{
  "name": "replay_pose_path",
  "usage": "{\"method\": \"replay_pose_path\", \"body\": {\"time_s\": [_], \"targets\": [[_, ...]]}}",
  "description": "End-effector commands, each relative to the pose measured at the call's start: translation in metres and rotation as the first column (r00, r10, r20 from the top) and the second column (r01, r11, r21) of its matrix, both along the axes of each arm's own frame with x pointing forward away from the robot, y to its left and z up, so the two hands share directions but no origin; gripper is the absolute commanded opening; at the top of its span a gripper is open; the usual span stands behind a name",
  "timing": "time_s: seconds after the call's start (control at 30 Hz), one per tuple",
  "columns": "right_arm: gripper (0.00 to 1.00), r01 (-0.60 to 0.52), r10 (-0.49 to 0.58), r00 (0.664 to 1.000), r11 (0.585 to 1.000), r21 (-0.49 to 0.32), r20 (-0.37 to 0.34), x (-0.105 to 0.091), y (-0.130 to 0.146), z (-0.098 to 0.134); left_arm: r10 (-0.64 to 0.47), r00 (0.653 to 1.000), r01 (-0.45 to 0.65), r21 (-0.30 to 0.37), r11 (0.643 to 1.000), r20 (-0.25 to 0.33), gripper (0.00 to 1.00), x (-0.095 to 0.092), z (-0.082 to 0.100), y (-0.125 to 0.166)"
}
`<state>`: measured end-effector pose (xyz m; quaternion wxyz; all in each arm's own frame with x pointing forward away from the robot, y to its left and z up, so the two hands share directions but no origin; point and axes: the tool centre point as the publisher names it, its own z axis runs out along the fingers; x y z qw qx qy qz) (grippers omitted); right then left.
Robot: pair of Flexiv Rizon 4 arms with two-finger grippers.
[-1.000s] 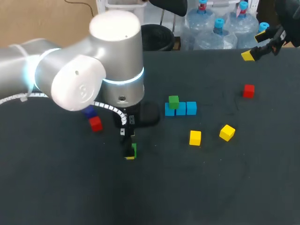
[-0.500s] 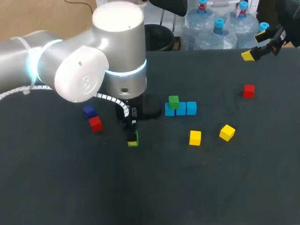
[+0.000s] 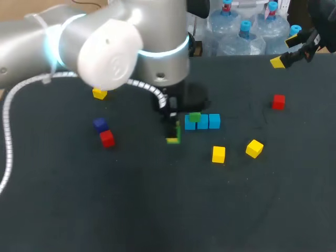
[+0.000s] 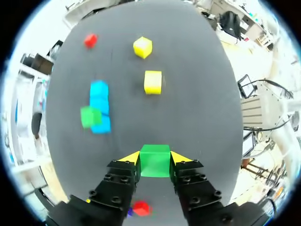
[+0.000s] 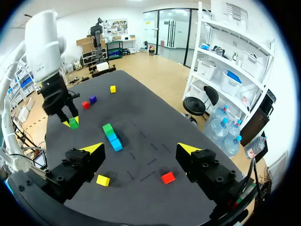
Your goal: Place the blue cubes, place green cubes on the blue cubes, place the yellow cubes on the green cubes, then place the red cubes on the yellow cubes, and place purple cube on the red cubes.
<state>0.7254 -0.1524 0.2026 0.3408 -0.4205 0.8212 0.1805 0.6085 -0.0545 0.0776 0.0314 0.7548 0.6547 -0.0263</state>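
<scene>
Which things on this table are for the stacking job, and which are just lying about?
Job: three blue cubes, stacked green cube, held green cube in left gripper, three yellow cubes, two red cubes, purple cube.
Lying about: none.

Our silver arm and black tools.
Our left arm (image 3: 121, 47) is silver-grey with white caps, a glowing blue ring and a white coiled cable (image 3: 8, 136) at nine o'clock; our left tool (image 4: 155, 160) and right tool (image 5: 141, 149) are black, screw-studded, yellow-tipped.

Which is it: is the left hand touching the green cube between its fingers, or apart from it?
Touching. The left wrist view shows both yellow tips of the left hand against opposite sides of the green cube, with no gap.
</scene>
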Motion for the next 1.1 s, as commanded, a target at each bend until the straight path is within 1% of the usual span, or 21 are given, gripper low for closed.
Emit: {"method": "replay_pose_path", "body": {"time_s": [0.03, 0.2, 0.33, 0.4, 0.47, 0.63, 0.77, 0.9, 0.97, 1.0, 1.03, 1.1], "targets": [[1.0, 0.001, -0.001, 1.0, 1.0, 0.0, 0.001, -0.001, 0.0, 0.0, -0.061, 0.998, 0.061, 0.023, 0.998, 0.008, 0.0, 0.007, 0.007, -0.038], [1.0, 0.001, -0.001, 1.0, 1.0, 0.0, 0.001, -0.001, 0.0, 0.0, -0.168, 0.985, 0.168, 0.003, 0.986, 0.04, 0.0, 0.004, 0.013, -0.073], [1.0, 0.001, -0.001, 1.0, 1.0, 0.0, 0.001, -0.001, 0.0, 0.0, -0.245, 0.968, 0.246, -0.007, 0.969, 0.044, 0.0, -0.004, 0.014, -0.095], [1.0, 0.001, -0.001, 1.0, 1.0, 0.0, 0.001, -0.001, 0.0, 0.0, -0.278, 0.96, 0.279, -0.022, 0.96, 0.042, 0.0, -0.008, 0.016, -0.105], [1.0, 0.001, -0.001, 1.0, 1.0, 0.0, 0.001, -0.001, 0.0, 0.0, -0.302, 0.952, 0.303, -0.021, 0.953, 0.048, 0.0, -0.012, 0.017, -0.111], [1.0, 0.001, -0.001, 1.0, 1.0, 0.0, 0.001, -0.001, 0.0, 0.0, -0.333, 0.942, 0.335, -0.043, 0.941, 0.044, 0.0, -0.018, 0.023, -0.121], [1.0, 0.001, -0.001, 1.0, 1.0, 0.0, 0.001, -0.001, 0.0, 0.0, -0.369, 0.929, 0.371, -0.076, 0.926, 0.038, 0.0, -0.026, 0.031, -0.129], [1.0, 0.001, -0.001, 1.0, 1.0, 0.0, 0.001, -0.001, 0.0, 0.0, -0.386, 0.922, 0.388, -0.069, 0.919, 0.038, 0.0, -0.032, 0.029, -0.132], [1.0, 0.001, -0.001, 1.0, 1.0, 0.0, 0.001, -0.001, 0.0, 0.0, -0.39, 0.921, 0.391, -0.07, 0.918, 0.027, 0.34, -0.033, 0.027, -0.131], [1.0, 0.001, -0.001, 1.0, 1.0, 0.0, 0.001, -0.001, 0.0, 0.0, -0.388, 0.922, 0.388, -0.075, 0.918, 0.025, 0.48, -0.034, 0.027, -0.131], [1.0, 0.001, -0.001, 1.0, 1.0, 0.0, 0.001, -0.001, 0.0, 0.0, -0.389, 0.921, 0.389, -0.081, 0.918, 0.022, 1.0, -0.034, 0.026, -0.131], [1.0, 0.001, -0.001, 1.0, 1.0, 0.0, 0.001, -0.001, 0.0, 0.0, -0.389, 0.921, 0.389, -0.1, 0.916, 0.026, 1.0, -0.035, 0.028, -0.131]]}}
